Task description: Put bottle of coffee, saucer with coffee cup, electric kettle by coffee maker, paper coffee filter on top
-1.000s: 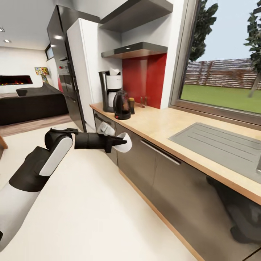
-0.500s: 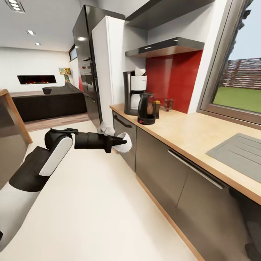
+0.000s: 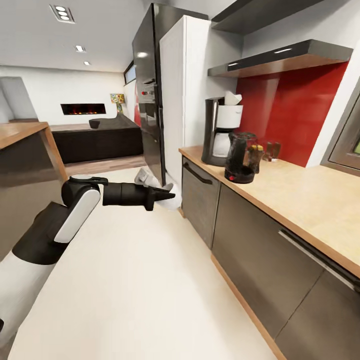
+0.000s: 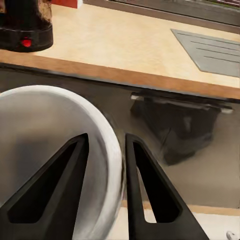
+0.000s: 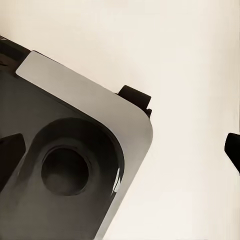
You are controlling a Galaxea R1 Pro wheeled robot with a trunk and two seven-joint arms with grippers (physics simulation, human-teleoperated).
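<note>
My left gripper is shut on the rim of a white coffee cup, one finger inside the cup and one outside; it hangs over the floor in front of the cabinets. On the wooden countertop by the fridge stands the black and white coffee maker with a white paper filter on top. The dark electric kettle stands right in front of it, and a brown bottle of coffee sits just behind the kettle. My right gripper hangs open over the floor beside my base.
A black fridge and a white tall cabinet stand at the counter's far end. Dark cabinet fronts run along the right. A wooden-topped island is at the left. Two small shakers stand by the red backsplash.
The whole picture has swung left, so the sink and most of the window have left the view and the island has come in. My left arm keeps its pose with the cup.
</note>
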